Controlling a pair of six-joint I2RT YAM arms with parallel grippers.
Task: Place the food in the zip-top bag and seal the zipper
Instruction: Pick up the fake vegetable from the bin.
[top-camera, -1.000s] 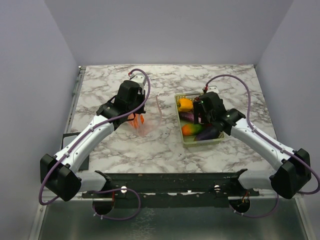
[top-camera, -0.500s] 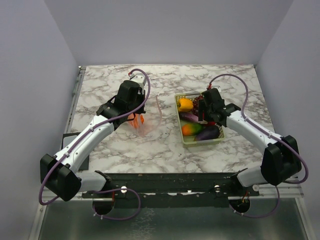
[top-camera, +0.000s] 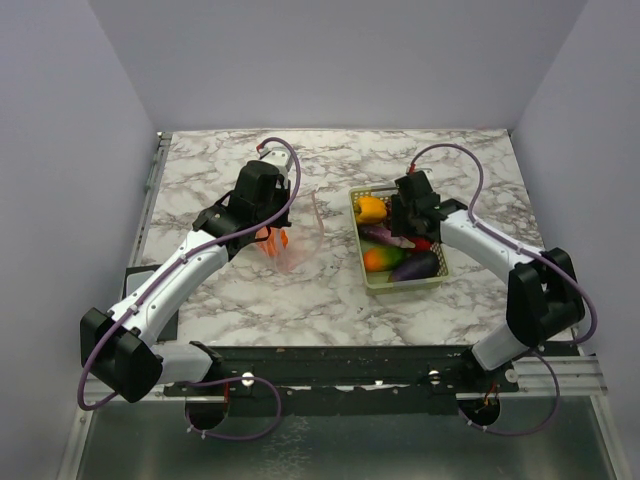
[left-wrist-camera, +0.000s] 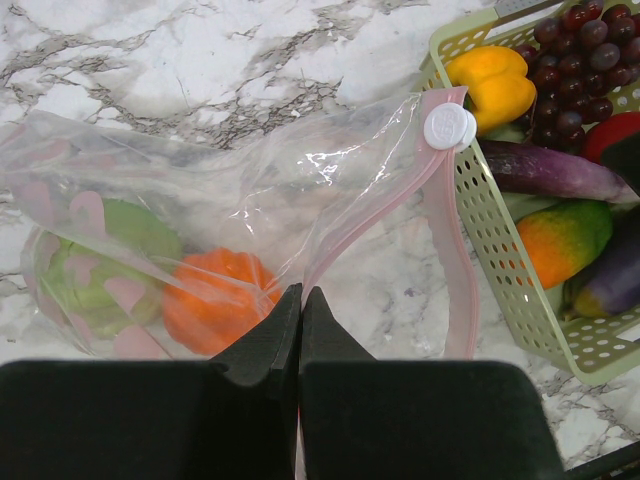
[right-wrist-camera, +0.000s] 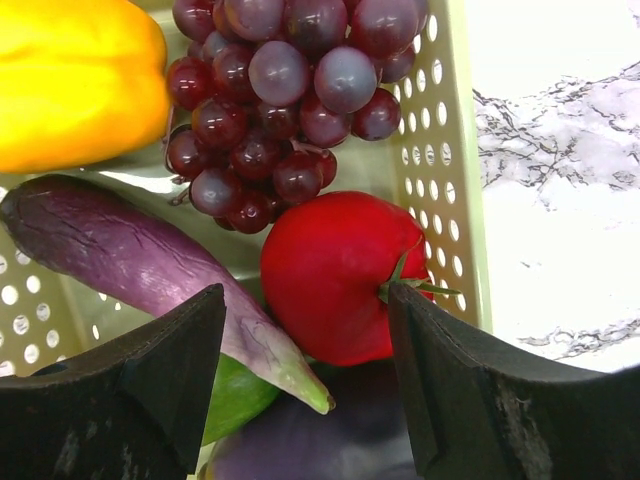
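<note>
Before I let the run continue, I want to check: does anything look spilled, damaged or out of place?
Nothing stands out. The bag looks intact and unsealed, with an orange piece and a green piece inside. The left gripper pinches it at the zipper. The other food sits in the basket, under the open right gripper.

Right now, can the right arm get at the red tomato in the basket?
Probably yes: the right tool, open, sits just above the red tomato with nothing over it; the eggplant only lies along one side.
</note>
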